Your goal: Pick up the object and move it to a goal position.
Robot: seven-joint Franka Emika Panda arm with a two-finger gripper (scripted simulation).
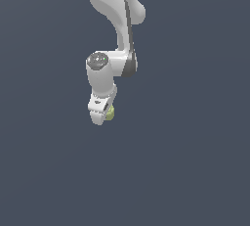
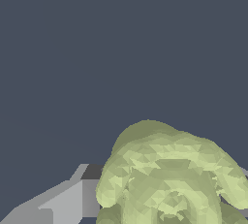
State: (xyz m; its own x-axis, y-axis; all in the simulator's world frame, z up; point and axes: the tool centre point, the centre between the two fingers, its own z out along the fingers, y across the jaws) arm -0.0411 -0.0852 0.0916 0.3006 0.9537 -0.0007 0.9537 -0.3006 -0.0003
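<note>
The small yellow-green, roundish lump with rounded ridges (image 1: 110, 113) sits at the tip of my white gripper (image 1: 101, 116), at about 3 o'clock of it in the exterior view. In the wrist view the lump (image 2: 169, 174) fills the foreground, touching 1 grey finger (image 2: 63, 201). The other finger is almost wholly hidden, so I cannot tell whether my jaws clamp it. My white arm (image 1: 114, 19) hangs down from 12 o'clock.
</note>
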